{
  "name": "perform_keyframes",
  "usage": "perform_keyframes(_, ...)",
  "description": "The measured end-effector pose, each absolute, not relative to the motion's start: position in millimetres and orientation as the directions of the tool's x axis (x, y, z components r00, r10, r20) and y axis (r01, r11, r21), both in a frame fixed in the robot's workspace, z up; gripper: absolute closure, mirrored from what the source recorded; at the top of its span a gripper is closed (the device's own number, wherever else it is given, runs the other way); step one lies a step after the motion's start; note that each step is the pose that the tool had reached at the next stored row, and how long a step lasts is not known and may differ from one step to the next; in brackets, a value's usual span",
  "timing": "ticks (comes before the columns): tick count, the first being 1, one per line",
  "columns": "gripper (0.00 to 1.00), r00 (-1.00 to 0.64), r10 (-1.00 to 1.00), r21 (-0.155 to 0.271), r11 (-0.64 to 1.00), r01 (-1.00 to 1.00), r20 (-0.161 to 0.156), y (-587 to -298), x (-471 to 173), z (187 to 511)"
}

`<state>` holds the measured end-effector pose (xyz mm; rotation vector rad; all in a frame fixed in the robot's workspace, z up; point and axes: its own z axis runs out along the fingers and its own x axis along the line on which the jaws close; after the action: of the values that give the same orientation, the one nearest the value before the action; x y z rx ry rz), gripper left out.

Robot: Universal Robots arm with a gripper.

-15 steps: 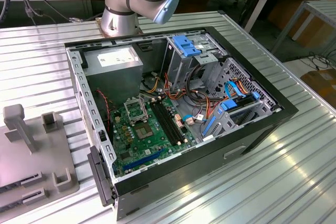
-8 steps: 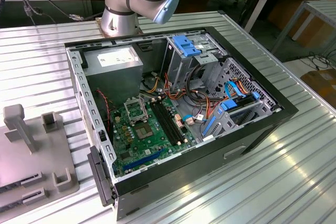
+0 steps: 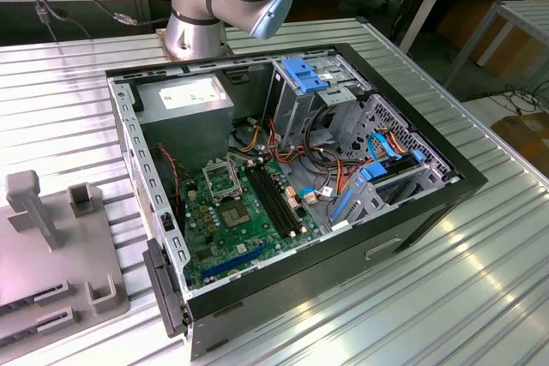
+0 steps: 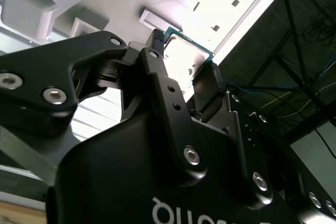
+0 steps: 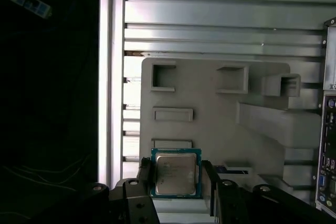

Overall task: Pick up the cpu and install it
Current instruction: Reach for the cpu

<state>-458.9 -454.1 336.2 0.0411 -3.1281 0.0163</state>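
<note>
Black fingers (image 5: pixel 209 174) of the end effector (image 5: pixel 176 171) are closed on two opposite edges of the cpu (image 5: pixel 176 174), held above the grey tray (image 5: pixel 226 119) on the desk (image 5: pixel 210 19). Hazard: such a narrow edge hold may let the chip tilt or slip, so it would seat crooked in the motherboard socket (image 3: pixel 225 179).

1. The cpu (image 5: pixel 176 173) is a small, flat, square chip with a plain silver-grey metal top and a thin green rim.
2. It sits gripped between the two fingers of the gripper (image 5: pixel 176 178), one on each opposite edge.
3. In the second wrist view the cpu (image 4: pixel 185 56) looks tilted, its face glaring bright.
</note>
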Motion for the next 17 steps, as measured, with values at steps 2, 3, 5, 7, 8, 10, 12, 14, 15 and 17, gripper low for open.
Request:
perform_keyframes(2,0.53,-1.0,-0.026,-0.01,1.0,-0.026,0.013,-454.1,-458.9,340.1)
perform_keyframes(3,0.53,-1.0,-0.026,-0.01,1.0,-0.026,0.013,-454.1,-458.9,341.8)
perform_keyframes(5,0.53,-1.0,-0.026,-0.01,1.0,-0.026,0.013,-454.1,-458.9,346.5)
perform_keyframes(7,0.53,-1.0,-0.026,-0.01,1.0,-0.026,0.013,-454.1,-458.9,350.1)
perform_keyframes(8,0.53,-1.0,-0.026,-0.01,1.0,-0.026,0.013,-454.1,-458.9,351.7)
perform_keyframes(10,0.53,-1.0,-0.026,-0.01,1.0,-0.026,0.013,-454.1,-458.9,357.2)
perform_keyframes(12,0.53,-1.0,-0.026,-0.01,1.0,-0.026,0.013,-454.1,-458.9,361.9)
perform_keyframes(14,0.53,-1.0,-0.026,-0.01,1.0,-0.026,0.013,-454.1,-458.9,365.3)
perform_keyframes(15,0.53,-1.0,-0.026,-0.01,1.0,-0.026,0.013,-454.1,-458.9,366.9)
perform_keyframes(17,0.53,-1.0,-0.026,-0.01,1.0,-0.026,0.013,-454.1,-458.9,369.7)
